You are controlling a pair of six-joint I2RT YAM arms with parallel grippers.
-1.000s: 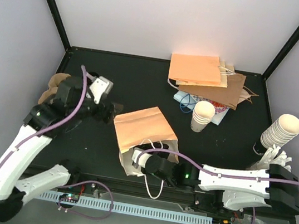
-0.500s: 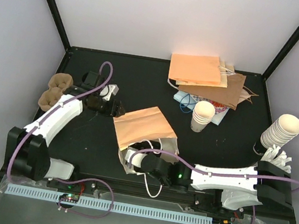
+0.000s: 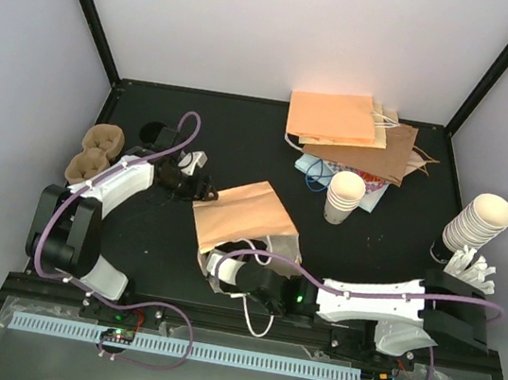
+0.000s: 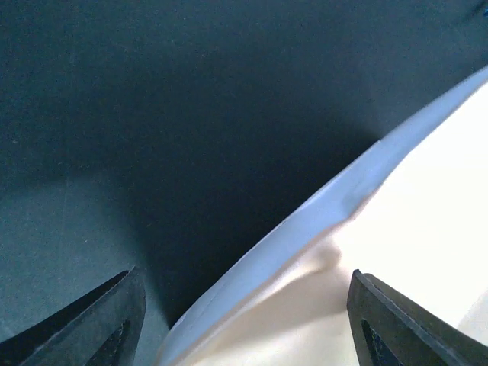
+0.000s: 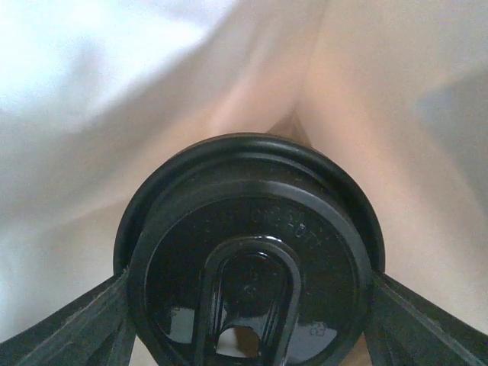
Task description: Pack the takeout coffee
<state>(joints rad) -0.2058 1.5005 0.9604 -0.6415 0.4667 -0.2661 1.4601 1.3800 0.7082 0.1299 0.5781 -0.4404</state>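
Right jaws: the right gripper (image 5: 250, 278) is closed on the white paper cup with a round black plastic lid (image 5: 250, 252); one dark finger touches each side of the lid's rim; only the lid shows, facing the wrist camera

Around the right jaws: the pale inner walls of the orange-brown paper bag (image 3: 246, 210) on every side; cup and fingers sit inside the bag's mouth, hidden in the top view

Left jaws: the left gripper (image 4: 242, 278) stands wide, its fingers well apart; the bag's white rim runs slantwise between them; whether either finger touches the paper cannot be told

Beyond the left jaws: the bare black table (image 3: 367, 264); the bag lies on its side there, its far left corner at the left jaws and its mouth towards the right jaws

Just behind the right jaws: the bag's white cord handle (image 3: 260, 323) hangs in a loop over the table's front edge beside the right wrist

Behind the left jaws: brown moulded-pulp cup carriers (image 3: 95, 149), near the left arm and apart from the bag

Far beyond the right jaws: a short stack of lidless white paper cups (image 3: 345, 196), upright; past it a pile of flat paper bags (image 3: 341, 122), orange on top, brown below

Well off to the right of the right jaws: a taller leaning stack of lidless white cups (image 3: 478, 224) by the table's right edge
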